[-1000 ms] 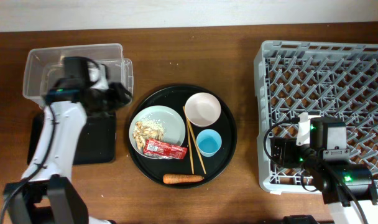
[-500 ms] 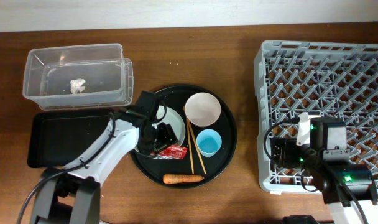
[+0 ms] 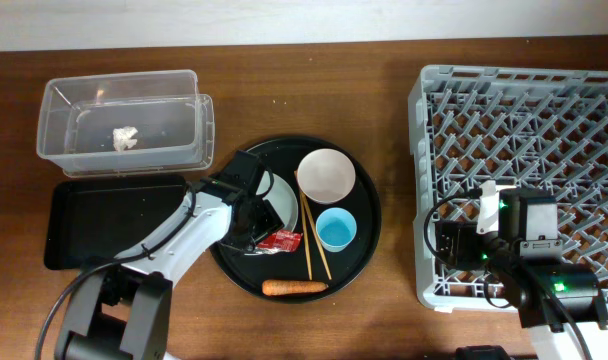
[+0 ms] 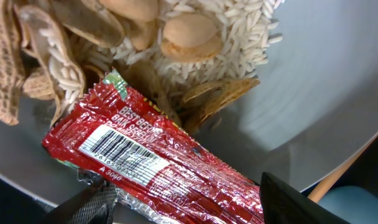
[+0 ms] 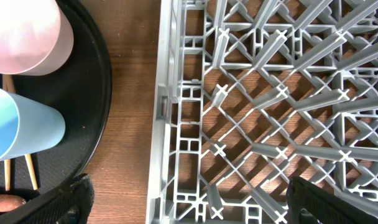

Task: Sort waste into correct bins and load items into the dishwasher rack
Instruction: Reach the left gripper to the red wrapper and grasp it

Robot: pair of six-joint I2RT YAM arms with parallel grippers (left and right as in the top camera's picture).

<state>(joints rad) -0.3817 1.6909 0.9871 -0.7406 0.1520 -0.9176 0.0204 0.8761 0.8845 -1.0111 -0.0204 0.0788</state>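
Observation:
My left gripper is low over the pale grey plate on the round tray. In the left wrist view it is open, with a finger on each side of the red snack wrapper, which also shows in the overhead view. Beige food scraps and rice lie on the plate just beyond. The white tissue lies in the clear tub. The black bin tray is beside it. My right gripper is open and empty over the left edge of the dishwasher rack.
The round black tray also holds the bowl, the light-blue cup, the chopsticks and the carrot. The right wrist view shows the bowl, the cup and the rack wall.
My left arm has swung from the clear tub down to the plate, leaving the tissue in the tub. Its fingers now straddle the wrapper. The right arm has not moved.

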